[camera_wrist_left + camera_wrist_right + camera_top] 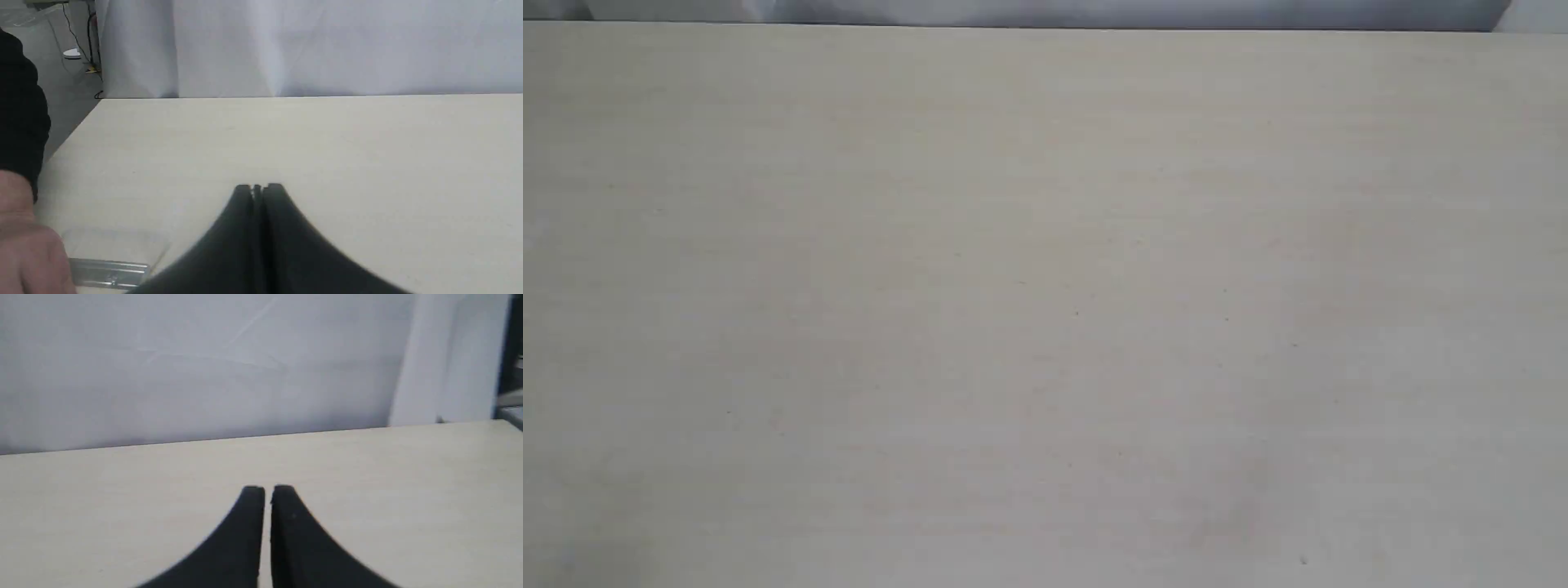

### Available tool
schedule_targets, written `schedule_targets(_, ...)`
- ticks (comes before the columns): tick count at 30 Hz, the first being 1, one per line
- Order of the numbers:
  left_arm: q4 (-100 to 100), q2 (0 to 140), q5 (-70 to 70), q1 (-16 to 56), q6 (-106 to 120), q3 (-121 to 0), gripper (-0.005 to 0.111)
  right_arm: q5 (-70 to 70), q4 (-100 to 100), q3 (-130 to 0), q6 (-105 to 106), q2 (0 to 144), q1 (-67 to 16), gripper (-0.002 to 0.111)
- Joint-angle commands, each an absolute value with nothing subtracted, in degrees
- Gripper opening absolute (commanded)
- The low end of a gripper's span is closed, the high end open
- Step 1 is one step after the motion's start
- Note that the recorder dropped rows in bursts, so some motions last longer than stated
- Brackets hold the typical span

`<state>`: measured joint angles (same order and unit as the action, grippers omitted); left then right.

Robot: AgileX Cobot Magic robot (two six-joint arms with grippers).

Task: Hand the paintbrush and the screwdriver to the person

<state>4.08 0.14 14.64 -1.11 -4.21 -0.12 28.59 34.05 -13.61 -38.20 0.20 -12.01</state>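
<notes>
- Left wrist view: the paintbrush [108,272] is being held low on the counter [367,163] by the person's hand [28,257], maybe for laying down or taking.
- The left pincer [258,188] and the right pincer [267,490] are being held clenched, empty.
- The screwdriver is not being shown.

Pale wooden table [1045,310] before white curtain [327,45], grey floor [65,81].

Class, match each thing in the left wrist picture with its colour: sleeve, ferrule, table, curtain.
Things:
1 sleeve
2 ferrule
3 table
4 curtain

Colours:
A silver
B white
C black
D beige

Pairs: 1-C; 2-A; 3-D; 4-B
</notes>
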Motion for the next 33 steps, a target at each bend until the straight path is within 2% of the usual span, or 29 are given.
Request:
schedule_targets(1,3.84,0.0,14.43,-0.64,-4.32,0.0,0.0,26.82,32.96,-11.93,-38.11,0.0,-4.13,0.004)
schedule_targets(6,3.84,0.0,14.43,-0.64,-4.32,0.0,0.0,22.95,32.35,-11.0,-38.09,0.0,1.35,0.004)
schedule_targets(17,3.94,0.0,14.3,-0.64,-4.32,0.0,0.0,21.72,32.21,-7.3,-35.97,0.0,4.0,0.004)
schedule_targets(26,3.94,0.0,14.3,-0.64,-4.32,0.0,0.0,10.83,32.41,0.0,-35.97,0.0,5.37,0.004)
schedule_targets(33,3.94,0.0,14.3,-0.64,-4.32,0.0,0.0,12.51,32.21,0.0,-35.97,0.0,5.22,0.004)
